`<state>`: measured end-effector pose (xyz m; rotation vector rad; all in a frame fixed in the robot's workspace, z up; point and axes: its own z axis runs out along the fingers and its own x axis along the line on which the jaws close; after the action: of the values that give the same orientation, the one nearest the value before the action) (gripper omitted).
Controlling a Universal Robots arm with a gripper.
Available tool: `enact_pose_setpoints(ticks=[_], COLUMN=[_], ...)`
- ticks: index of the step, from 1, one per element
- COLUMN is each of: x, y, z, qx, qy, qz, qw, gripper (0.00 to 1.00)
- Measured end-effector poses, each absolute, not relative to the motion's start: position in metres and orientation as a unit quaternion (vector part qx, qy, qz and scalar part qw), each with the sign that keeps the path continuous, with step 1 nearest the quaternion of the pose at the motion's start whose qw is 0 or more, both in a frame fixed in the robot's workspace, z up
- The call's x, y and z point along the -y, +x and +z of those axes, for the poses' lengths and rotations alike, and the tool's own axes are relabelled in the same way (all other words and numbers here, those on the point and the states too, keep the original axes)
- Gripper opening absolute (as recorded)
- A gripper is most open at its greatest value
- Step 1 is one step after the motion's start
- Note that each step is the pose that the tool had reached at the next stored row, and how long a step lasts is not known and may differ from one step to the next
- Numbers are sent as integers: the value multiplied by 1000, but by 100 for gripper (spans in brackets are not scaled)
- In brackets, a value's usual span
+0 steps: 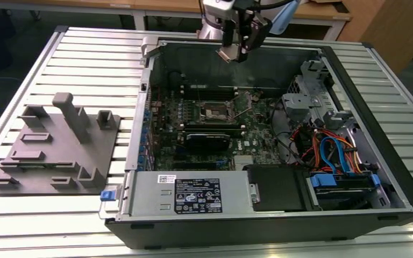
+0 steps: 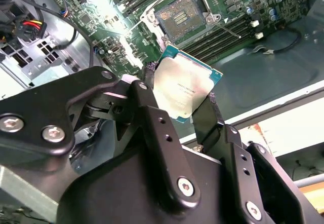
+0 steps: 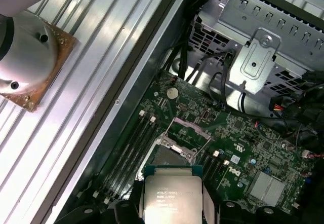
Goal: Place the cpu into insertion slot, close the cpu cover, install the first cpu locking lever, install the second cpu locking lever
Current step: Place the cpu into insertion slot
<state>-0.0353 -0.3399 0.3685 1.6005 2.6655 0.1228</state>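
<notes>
Slatted metal table (image 1: 84, 48): open computer case (image 1: 264, 231) laid flat toward exterior view's right; grey fixture plate (image 1: 109, 150) placed at left, just beside case.

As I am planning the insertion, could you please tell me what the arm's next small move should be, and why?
Probably lower the chip toward the open socket: the fingers clamp the chip by its edges, and it hangs well above the socket, which lies bare.

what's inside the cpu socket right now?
Nothing seated: in the second wrist view the square dark silver-rimmed insertion slot shows bare contacts. The flat silver-topped cpu is held in the black gripper. In the first wrist view it covers the slot's near edge.
</notes>
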Motion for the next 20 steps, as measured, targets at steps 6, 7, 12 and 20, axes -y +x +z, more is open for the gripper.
enact_pose_setpoints(ticks=[6, 7, 12, 20], x=[340, 340, 340, 340], y=[-35, -35, -35, -35], z=[368, 368, 368, 368], qx=[-856, -856, -855, -849], qy=[515, 515, 516, 527], qz=[39, 39, 39, 39], qw=[15, 15, 15, 16], gripper=[54, 54, 54, 54])
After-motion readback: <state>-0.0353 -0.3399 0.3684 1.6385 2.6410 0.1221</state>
